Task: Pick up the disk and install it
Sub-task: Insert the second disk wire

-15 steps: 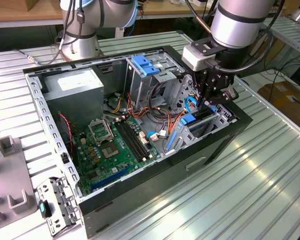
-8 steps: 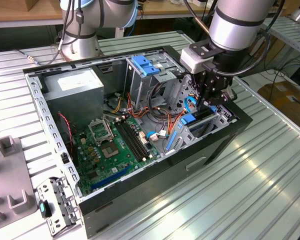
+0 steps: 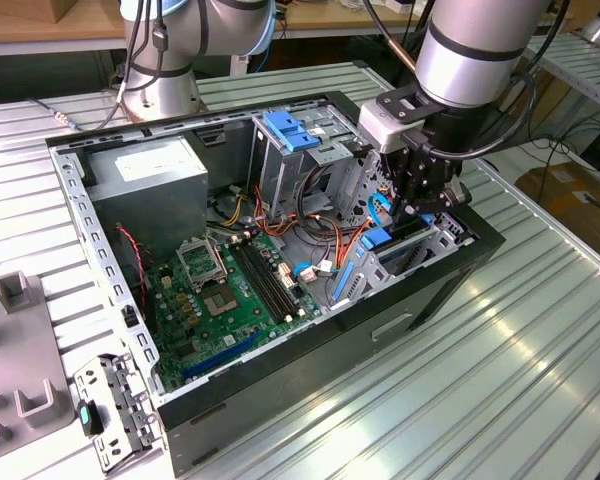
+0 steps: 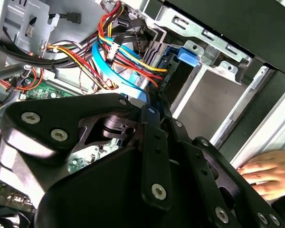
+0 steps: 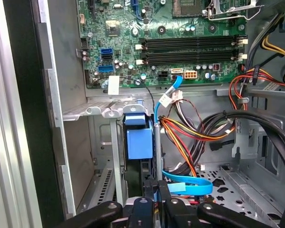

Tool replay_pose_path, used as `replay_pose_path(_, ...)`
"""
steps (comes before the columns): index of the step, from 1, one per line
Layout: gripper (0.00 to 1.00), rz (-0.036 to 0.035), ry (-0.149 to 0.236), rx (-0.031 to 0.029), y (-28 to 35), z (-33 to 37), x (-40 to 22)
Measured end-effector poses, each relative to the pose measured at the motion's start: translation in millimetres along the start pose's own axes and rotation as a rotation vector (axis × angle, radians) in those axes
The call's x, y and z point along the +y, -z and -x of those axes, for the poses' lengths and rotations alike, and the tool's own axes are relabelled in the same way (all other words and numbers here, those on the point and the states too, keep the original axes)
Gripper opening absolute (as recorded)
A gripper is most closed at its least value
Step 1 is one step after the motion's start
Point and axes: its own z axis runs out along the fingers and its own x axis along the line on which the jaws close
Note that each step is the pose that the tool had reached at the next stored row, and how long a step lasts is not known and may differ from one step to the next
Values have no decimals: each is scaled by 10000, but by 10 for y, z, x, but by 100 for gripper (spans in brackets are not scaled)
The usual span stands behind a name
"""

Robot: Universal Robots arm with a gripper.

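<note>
The tool [image 5: 154, 190], fingers nearly together, grips the disk [image 5: 137, 142] by its rear edge; the disk stands on edge in the bay [image 3: 420, 245] directly below, long axis pointing into the slot.

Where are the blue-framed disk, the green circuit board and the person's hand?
Dark disk in bright blue plastic carrier [image 5: 138, 144]: first wrist view, blue end tab.
Green circuit board [image 3: 223, 300]: exterior view, middle.
Person's hand [image 4: 268, 172]: second wrist view, knuckles.

Cable bundle [image 5: 194, 133] crowds disk [image 5: 138, 142] bay; bay [image 5: 80, 156] beside it open.
</note>
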Motion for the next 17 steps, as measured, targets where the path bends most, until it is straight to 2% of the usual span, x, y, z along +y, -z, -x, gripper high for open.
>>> replay_pose_path(4,16,-52,2,-22,0,-1,2)
replay_pose_path(8,16,-52,-3,-59,-19,-4,11)
replay_pose_path(12,16,-51,-6,-69,-61,-18,20)
replay_pose_path(17,16,-51,-6,-71,-62,-18,20)
